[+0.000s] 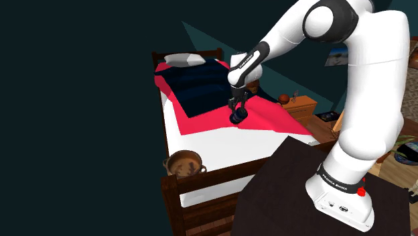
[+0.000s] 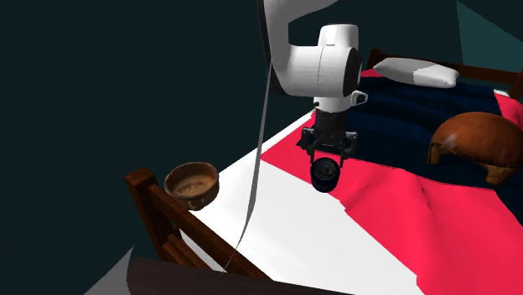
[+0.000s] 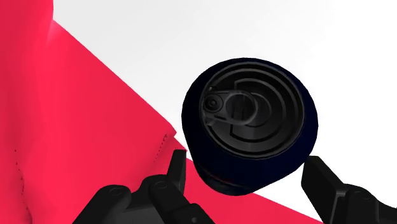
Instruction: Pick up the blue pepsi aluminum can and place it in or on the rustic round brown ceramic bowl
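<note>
A dark blue can (image 3: pixel 248 130) with a grey pull-tab top sits between my gripper's (image 3: pixel 248 173) two black fingers, which press its sides. In the second exterior view the can (image 2: pixel 325 174) hangs under the gripper (image 2: pixel 328 161), a little above the bed where the red blanket meets the white sheet. The shoulder view has the can (image 1: pixel 238 116) below the gripper (image 1: pixel 238 109) over the middle of the bed. The round brown bowl (image 1: pixel 184 163) rests on the bed's foot corner by the wooden footboard, toward the shoulder view's lower left of the can. It appears as a tan-lined bowl (image 2: pixel 192 183) to the can's left in the second exterior view.
The bed (image 1: pixel 221 144) has a white sheet, a red blanket (image 1: pixel 268 117), a dark blue cover (image 1: pixel 197 87) and a white pillow (image 1: pixel 184 59). A large brown domed object (image 2: pixel 473 142) lies on the blanket. A wooden nightstand (image 1: pixel 303 107) stands beyond the bed. The dark stand top (image 1: pixel 281 188) is nearest.
</note>
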Motion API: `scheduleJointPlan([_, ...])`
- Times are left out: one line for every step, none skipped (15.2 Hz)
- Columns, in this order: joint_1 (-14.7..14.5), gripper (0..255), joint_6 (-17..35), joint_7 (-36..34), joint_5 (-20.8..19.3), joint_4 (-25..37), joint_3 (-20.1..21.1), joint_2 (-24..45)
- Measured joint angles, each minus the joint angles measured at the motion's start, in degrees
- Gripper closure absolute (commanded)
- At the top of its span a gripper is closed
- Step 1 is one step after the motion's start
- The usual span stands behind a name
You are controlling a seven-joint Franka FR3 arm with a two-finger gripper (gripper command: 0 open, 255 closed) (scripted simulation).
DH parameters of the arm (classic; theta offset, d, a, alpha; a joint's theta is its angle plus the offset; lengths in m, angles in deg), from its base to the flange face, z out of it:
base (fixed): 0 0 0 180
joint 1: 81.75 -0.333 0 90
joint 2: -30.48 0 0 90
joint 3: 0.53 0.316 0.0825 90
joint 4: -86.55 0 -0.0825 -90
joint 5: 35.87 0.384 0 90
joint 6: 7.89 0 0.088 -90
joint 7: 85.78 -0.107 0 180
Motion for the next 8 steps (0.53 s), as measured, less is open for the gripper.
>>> scheduleJointPlan([-0.01,255,-0.68,0.06,-0.07,-0.05,-0.06,-0.73])
scheduleJointPlan([-0.03,255,-1.37,0.07,-0.09,0.24,-0.07,-1.15])
scheduleJointPlan([-0.14,255,-2.06,-0.02,-0.18,0.06,-0.09,-2.0])
scheduleJointPlan([-0.17,255,-2.5,-0.02,-0.2,0.16,-0.11,-2.35])
scheduleJointPlan([-0.55,255,-2.78,-0.57,-0.28,0.12,0.03,-2.63])
scheduleJointPlan([-1.24,255,-2.9,-1.55,-0.44,-0.58,0.26,-3.37])
scheduleJointPlan([-2.05,255,-2.76,-2.74,-0.59,-1.39,0.59,-3.96])
scheduleJointPlan([-2.86,255,-2.73,-3.96,-0.66,-1.52,0.98,-3.96])
